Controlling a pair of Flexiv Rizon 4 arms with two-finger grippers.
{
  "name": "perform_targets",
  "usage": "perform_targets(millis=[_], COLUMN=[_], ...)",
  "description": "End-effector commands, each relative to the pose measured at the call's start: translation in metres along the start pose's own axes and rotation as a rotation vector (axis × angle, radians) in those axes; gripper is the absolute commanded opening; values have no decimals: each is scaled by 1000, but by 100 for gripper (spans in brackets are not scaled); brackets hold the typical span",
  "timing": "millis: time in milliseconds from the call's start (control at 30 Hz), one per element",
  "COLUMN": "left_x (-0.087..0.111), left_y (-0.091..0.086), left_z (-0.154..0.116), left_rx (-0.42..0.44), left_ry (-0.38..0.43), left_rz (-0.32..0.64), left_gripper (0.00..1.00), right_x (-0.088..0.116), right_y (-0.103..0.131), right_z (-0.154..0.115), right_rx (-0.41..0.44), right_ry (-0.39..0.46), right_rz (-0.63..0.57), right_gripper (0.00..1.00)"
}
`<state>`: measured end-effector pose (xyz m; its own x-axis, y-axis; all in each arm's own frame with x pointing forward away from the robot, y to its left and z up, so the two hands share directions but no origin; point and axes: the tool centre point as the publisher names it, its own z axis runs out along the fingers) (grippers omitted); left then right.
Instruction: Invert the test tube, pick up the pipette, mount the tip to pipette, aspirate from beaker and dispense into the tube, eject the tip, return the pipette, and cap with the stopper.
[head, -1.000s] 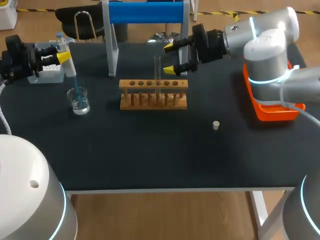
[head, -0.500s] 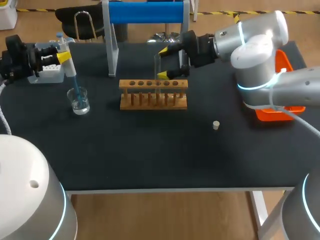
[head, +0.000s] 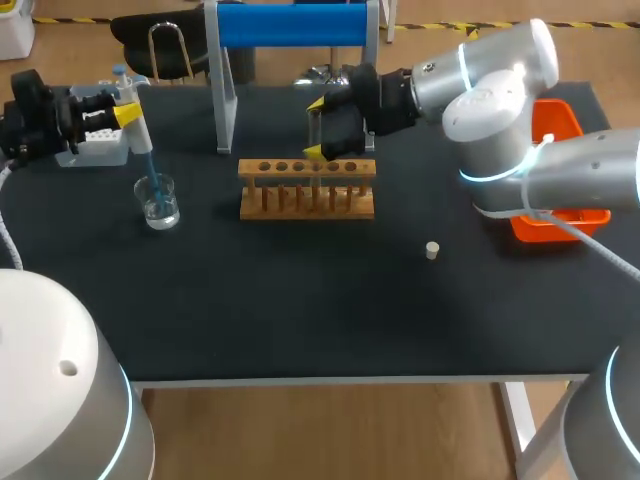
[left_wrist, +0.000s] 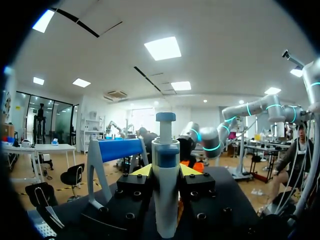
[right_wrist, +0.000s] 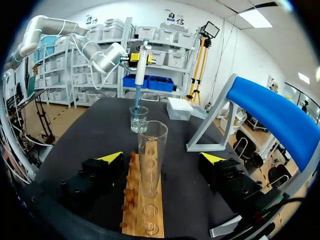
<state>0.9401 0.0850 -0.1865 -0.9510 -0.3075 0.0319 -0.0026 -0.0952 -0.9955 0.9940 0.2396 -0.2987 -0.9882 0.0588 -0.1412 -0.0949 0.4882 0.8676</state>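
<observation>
A clear test tube (head: 315, 140) (right_wrist: 151, 160) stands mouth up in the wooden rack (head: 307, 190) (right_wrist: 145, 212). My right gripper (head: 314, 128) (right_wrist: 161, 159) is open, with one yellow-tipped finger on each side of the tube's upper part and neither touching it. At the table's far left, my left gripper (head: 112, 112) (left_wrist: 166, 172) is shut on the white pipette (head: 130, 105) (left_wrist: 165, 185) (right_wrist: 142, 57). The pipette's blue tip (head: 150, 165) dips into the small glass beaker (head: 158, 201) (right_wrist: 138, 119). A small pale stopper (head: 432, 250) lies on the table to the right of the rack.
A white tip box (head: 98, 146) sits beside the left gripper. A blue-topped stand (head: 290, 25) rises behind the rack. An orange bin (head: 560, 175) sits at the right edge under my right arm. The near half of the black table holds only the stopper.
My right arm has swung left from beside the rack, bringing its open fingers around the test tube. The left arm, pipette and beaker have not moved.
</observation>
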Motion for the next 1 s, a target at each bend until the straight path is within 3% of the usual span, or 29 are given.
perform_targets(millis=[33,1000], left_x=[-1,-1], left_y=[0,0], left_z=[-2,-2], left_rx=[1,1], left_ry=[6,6], left_rz=[-1,-1], left_gripper=[0,0], right_x=[-2,-4], right_y=[0,3], right_z=[6,18], right_rx=[10,50], right_ry=[-1,-13], right_rz=[5,4], right_gripper=[100,100])
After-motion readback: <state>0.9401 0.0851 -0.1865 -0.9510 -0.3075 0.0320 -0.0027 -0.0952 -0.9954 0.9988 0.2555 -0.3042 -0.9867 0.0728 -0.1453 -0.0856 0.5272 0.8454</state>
